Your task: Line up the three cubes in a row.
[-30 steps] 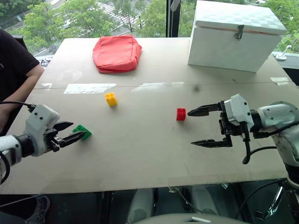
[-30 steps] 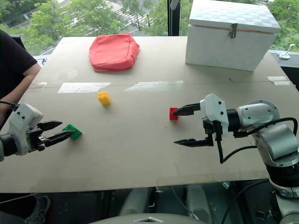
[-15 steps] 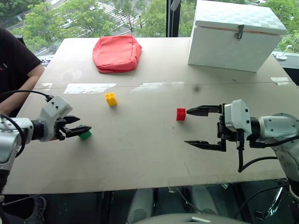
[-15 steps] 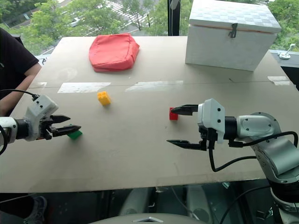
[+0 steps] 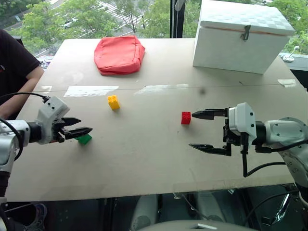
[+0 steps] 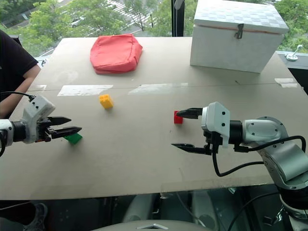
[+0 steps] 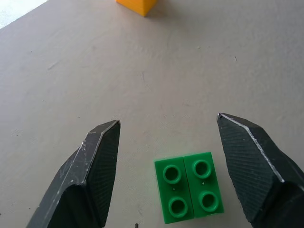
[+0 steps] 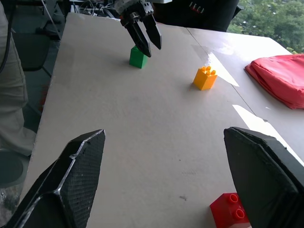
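The green cube (image 7: pixel 188 194) lies on the table near its left side. My left gripper (image 5: pixel 85 124) hovers just over it, open, with a finger on either side and neither touching. The yellow cube (image 5: pixel 113 102) stands farther back, toward the middle. The red cube (image 5: pixel 186 118) sits right of centre. My right gripper (image 5: pixel 191 130) is wide open and points to the left, its upper fingertip close beside the red cube, with nothing held. In the right wrist view the red cube (image 8: pixel 229 210), the yellow cube (image 8: pixel 205 78) and the green cube (image 8: pixel 137 57) lie spread over the table.
A red cushion (image 5: pixel 119 54) lies at the back left and a white box (image 5: pixel 243 36) with a latch stands at the back right. A person in a black sleeve (image 5: pixel 14 67) sits at the table's left edge.
My left gripper has reached forward and come over the green cube. My right gripper has swung a little so its fingers lie more level. The cubes have stayed put.
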Controlling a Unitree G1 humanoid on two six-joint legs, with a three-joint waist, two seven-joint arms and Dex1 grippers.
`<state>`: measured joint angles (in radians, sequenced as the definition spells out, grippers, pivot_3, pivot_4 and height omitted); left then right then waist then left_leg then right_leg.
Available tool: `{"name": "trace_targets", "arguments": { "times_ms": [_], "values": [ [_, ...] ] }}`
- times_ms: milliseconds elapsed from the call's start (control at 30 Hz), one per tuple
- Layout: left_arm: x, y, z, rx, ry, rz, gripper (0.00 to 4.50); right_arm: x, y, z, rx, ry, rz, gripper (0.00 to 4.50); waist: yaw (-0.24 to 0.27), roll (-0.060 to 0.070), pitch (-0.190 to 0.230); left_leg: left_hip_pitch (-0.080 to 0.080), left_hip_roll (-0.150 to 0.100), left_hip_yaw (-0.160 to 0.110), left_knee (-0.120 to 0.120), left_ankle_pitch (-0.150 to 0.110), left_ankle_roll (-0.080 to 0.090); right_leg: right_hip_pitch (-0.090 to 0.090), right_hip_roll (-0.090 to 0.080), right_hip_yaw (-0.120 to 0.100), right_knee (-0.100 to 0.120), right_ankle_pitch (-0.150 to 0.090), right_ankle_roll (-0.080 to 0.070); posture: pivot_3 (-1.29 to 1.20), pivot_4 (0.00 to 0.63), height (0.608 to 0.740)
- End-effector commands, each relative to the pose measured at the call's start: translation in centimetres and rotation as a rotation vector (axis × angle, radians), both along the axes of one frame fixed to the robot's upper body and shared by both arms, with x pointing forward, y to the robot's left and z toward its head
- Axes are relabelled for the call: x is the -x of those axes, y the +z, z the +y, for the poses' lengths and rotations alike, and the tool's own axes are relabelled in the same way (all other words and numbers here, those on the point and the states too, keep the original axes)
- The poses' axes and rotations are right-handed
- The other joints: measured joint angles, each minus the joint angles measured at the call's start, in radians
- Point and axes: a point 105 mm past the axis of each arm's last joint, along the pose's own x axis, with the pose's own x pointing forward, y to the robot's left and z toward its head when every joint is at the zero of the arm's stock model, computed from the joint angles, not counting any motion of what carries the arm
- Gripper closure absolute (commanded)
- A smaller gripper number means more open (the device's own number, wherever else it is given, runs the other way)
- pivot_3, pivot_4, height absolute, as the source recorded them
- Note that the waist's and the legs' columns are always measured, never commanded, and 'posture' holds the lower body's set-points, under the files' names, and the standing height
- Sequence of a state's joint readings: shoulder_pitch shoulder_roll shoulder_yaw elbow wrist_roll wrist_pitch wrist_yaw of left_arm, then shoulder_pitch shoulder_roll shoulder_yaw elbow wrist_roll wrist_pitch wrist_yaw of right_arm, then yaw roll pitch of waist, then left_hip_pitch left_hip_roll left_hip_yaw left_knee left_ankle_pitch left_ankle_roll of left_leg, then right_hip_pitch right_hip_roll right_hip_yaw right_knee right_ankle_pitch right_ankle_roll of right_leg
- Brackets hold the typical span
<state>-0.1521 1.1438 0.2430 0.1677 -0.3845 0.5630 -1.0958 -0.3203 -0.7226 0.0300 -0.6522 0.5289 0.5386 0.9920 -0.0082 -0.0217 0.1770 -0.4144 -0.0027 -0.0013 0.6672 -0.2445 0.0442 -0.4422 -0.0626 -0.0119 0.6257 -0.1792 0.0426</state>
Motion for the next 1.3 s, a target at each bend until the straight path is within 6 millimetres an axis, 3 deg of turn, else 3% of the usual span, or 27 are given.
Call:
{"name": "trace_targets", "arguments": {
  "times_ms": [33,333,500,533,567,633,833,967,1133,1300],
  "values": [
    [0.6,-0.1,0.2,0.016,0.013,-0.020,1.19,0.3,0.7,0.3,-0.009,0.025,-0.042,0.40,-0.002,0.000,0.000,0.000,0.000,0.000,0.000,0.000,0.000,0.000,0.000,0.000,0.000,0.000,0.000,0.00,0.150,0.740],
    [0.5,-1.6,1.0,-0.016,0.070,-0.026,1.19,0.0,0.9,0.2,-0.015,0.037,-0.041,0.40,0.006,-0.001,0.000,0.000,0.000,-0.001,0.000,0.000,0.000,0.000,0.000,-0.001,0.000,0.000,0.000,0.00,0.150,0.740],
    [0.5,-1.7,0.5,0.007,0.042,-0.033,2.58,0.1,0.9,0.1,-0.008,0.028,-0.040,0.30,0.006,-0.001,0.000,0.000,0.000,0.000,0.000,0.000,0.000,0.000,0.000,0.000,0.000,0.001,0.000,0.00,0.150,0.740],
    [0.5,-1.7,0.4,0.005,0.024,-0.036,3.11,0.1,0.9,0.1,-0.006,0.025,-0.040,0.30,0.006,-0.001,0.000,0.000,0.000,0.000,0.000,0.000,0.000,0.000,0.000,0.000,0.000,0.001,0.000,0.00,0.150,0.740],
    [0.4,-1.4,0.1,0.009,0.004,-0.049,3.11,0.1,0.9,0.0,-0.005,0.021,-0.040,0.30,0.006,-0.001,0.000,0.000,0.000,0.000,0.000,0.000,0.000,0.000,0.000,0.000,0.000,0.000,0.000,0.00,0.150,0.740],
    [-0.1,-0.3,-1.9,0.040,-0.088,-0.082,3.11,0.0,0.8,-0.1,-0.003,0.003,-0.042,0.30,0.006,-0.001,0.000,0.000,0.000,0.000,0.000,0.000,0.000,0.000,0.000,0.000,0.000,0.000,0.000,0.00,0.150,0.740],
    [-1.3,1.5,-11.2,0.104,-0.449,-0.096,3.11,-1.1,0.3,-1.1,-0.108,-0.152,0.002,0.30,0.030,-0.003,-0.002,0.000,-0.001,-0.002,0.002,0.000,0.000,0.003,-0.001,-0.001,0.000,0.000,0.000,0.00,0.150,0.740],
    [-4.3,1.5,-16.9,0.113,-0.602,-0.103,3.11,-0.9,-1.0,-2.9,-0.111,-0.257,0.093,0.30,0.036,-0.003,-0.002,0.000,-0.004,-0.002,0.004,0.000,0.000,0.005,0.000,-0.001,0.000,0.002,0.002,0.00,0.150,0.740],
    [-6.6,0.2,-20.1,0.056,-0.744,-0.078,3.11,0.1,-1.4,-4.4,-0.084,-0.304,0.099,0.30,0.015,-0.004,-0.002,0.002,-0.006,-0.001,0.004,0.000,0.001,0.007,0.002,0.001,0.000,0.002,0.003,0.00,0.150,0.740],
    [-8.3,-0.7,-21.2,-0.006,-0.850,-0.064,3.11,0.9,-1.3,-4.8,-0.071,-0.335,0.089,0.30,0.015,-0.004,-0.002,0.002,-0.003,-0.001,0.004,0.000,0.001,0.007,0.008,0.001,0.000,0.002,0.003,0.00,0.150,0.740]
  ]
}}
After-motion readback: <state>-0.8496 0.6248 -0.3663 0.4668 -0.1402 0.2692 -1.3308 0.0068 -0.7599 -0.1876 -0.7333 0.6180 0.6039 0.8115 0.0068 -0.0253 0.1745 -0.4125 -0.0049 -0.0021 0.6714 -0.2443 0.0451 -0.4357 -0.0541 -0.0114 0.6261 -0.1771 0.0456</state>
